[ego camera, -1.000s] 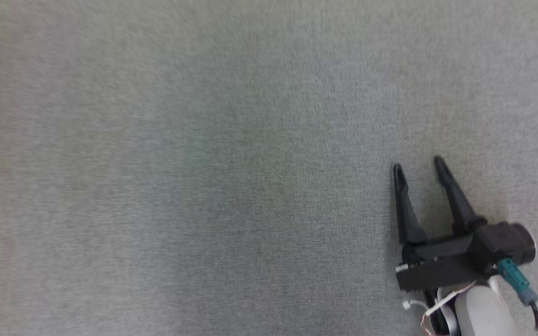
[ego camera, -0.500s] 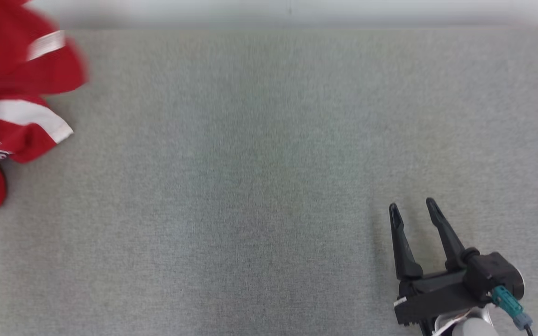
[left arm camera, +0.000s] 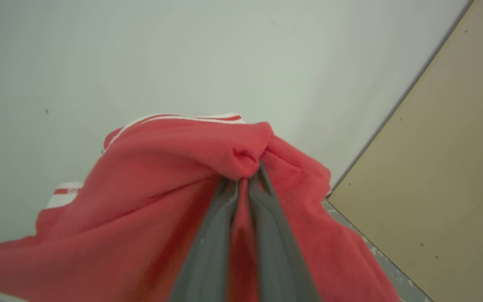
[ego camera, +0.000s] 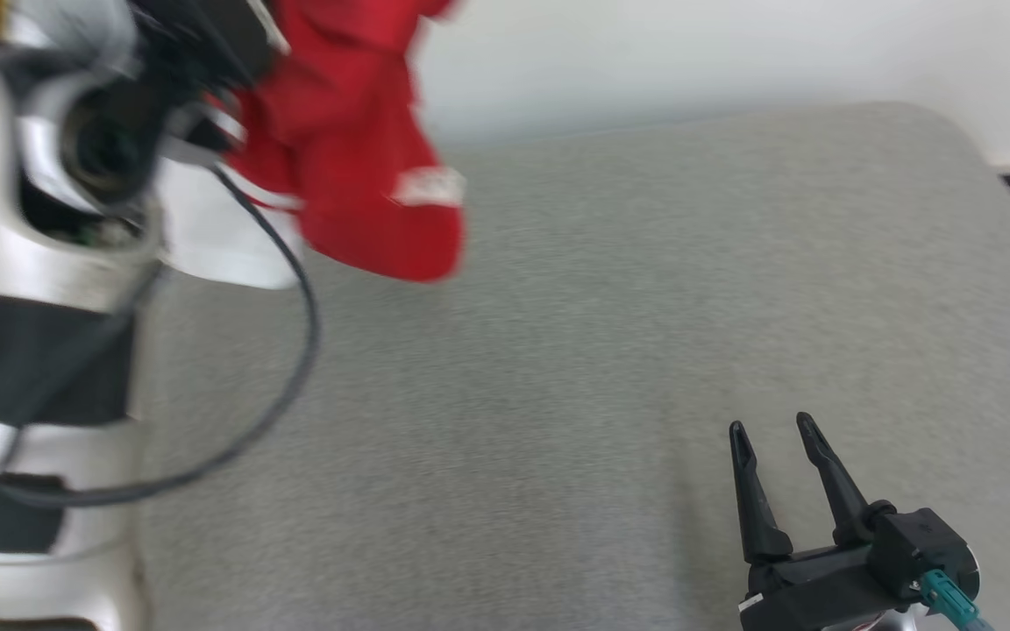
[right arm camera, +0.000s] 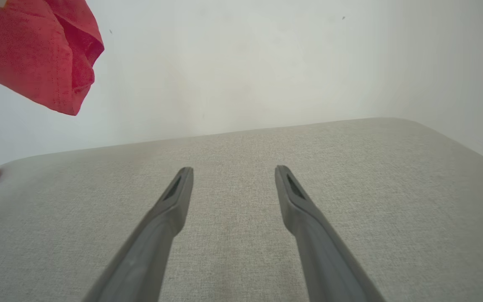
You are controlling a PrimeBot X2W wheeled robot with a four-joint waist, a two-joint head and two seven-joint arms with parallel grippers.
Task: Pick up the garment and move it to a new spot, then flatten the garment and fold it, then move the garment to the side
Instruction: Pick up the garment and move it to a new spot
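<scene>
garment (ego camera: 356,166) hanging high at the left, clear of the grey pad (ego camera: 558,394), pinched by my left gripper (left arm camera: 243,184).
left to right: the grip takes just a small bunch of soft red knit with white striped trim, so i judge a quick swing could tug it loose, and the slack black cable (ego camera: 295,333) beside it might snag the dangling folds; the pad is flat woven cloth with a rounded corner; my right gripper (ego camera: 770,427) sits low, fingers spread, holding nothing.
</scene>
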